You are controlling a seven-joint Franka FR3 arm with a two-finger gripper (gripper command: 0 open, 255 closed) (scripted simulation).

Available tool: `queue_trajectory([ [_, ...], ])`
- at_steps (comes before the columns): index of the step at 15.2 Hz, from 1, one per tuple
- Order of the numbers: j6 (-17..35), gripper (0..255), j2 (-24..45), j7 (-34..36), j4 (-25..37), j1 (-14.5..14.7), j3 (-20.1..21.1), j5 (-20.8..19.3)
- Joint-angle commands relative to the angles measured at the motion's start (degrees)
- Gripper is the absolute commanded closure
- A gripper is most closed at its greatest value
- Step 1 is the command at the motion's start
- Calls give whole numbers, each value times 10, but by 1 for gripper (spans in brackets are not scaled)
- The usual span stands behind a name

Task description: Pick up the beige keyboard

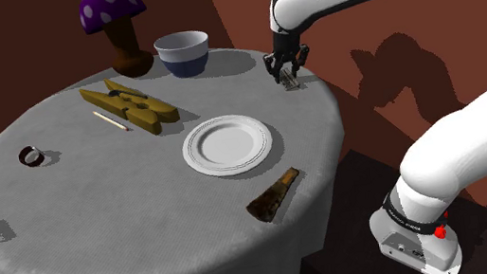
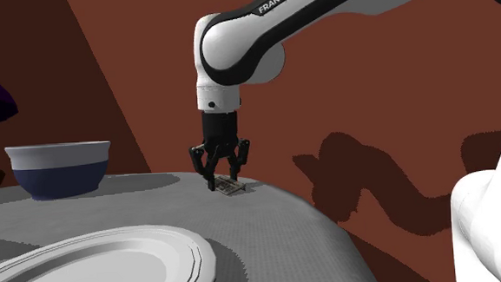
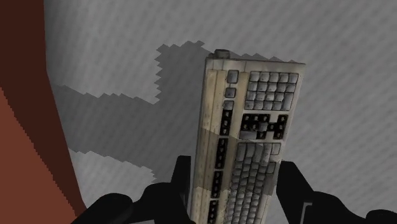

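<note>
Wrist view: showed a beige keyboard [image 3: 251,133], grimy, with pale grey keys and dark worn patches, lying on the grey tablecloth [image 3: 356,76]. Straddled along both long edges by the black gripper [image 3: 235,175], fingers not closed onto its sides. Lay, in the shoulder view, by the round cloth's rim, upper right of centre. Stood to its left: a white bowl [image 1: 183,53] with a navy base, white inside. Sat at frame centre: a white ridged plate [image 1: 227,146].

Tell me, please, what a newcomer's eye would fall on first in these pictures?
Probably the black gripper poised over a tiny beige keyboard at the round table's edge, upper right in the shoulder view. Next, the purple white-spotted mushroom at that view's top left, beside a white-and-blue bowl.
</note>
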Motion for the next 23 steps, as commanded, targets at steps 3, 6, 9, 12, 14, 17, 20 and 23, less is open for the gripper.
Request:
queue_trajectory([
  [3,1,255,1,1,-2,0,0,0],
  [6,1,255,1,1,-3,0,0,0],
  [9,-8,255,-1,-2,6,0,-1,0],
  [12,-32,255,-4,-5,26,0,-1,2],
  [14,-47,255,-6,-7,40,0,-1,3],
  [17,-70,255,-7,-10,62,0,-1,4],
  [20,-93,255,-8,-13,84,0,-1,5],
  [23,-116,255,-7,-16,108,0,-1,6],
])
